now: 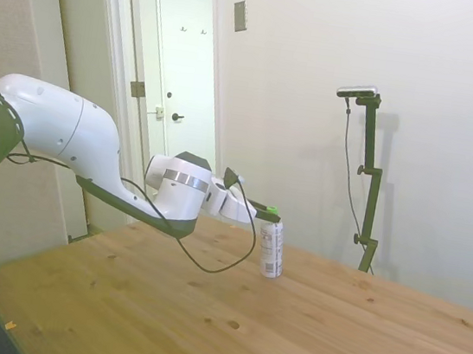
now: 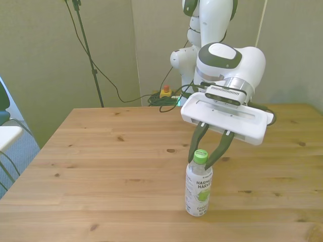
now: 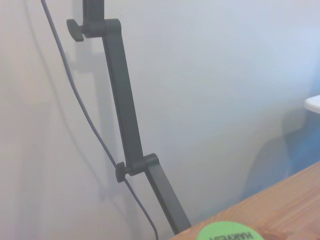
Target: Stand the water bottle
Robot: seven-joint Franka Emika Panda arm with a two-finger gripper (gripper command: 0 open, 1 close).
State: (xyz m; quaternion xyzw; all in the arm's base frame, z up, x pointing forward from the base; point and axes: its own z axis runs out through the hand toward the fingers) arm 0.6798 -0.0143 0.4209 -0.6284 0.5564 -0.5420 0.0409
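Note:
The water bottle (image 2: 199, 189) stands upright on the wooden table (image 2: 101, 151), a small clear bottle with a white printed label and a green cap (image 2: 201, 155). In the side view the bottle (image 1: 271, 250) is near the middle of the table. My gripper (image 2: 201, 157) reaches in level from behind, its two dark fingers closed on either side of the cap. The side view shows the gripper (image 1: 270, 210) at the bottle's top. The wrist view catches only the green cap (image 3: 227, 231) at its edge.
A red button box (image 2: 165, 92) and cables lie by the arm's base at the table's far edge. A chair (image 2: 5, 121) stands off the front view's left. A door (image 1: 179, 82) and wall lie behind the arm in the side view.

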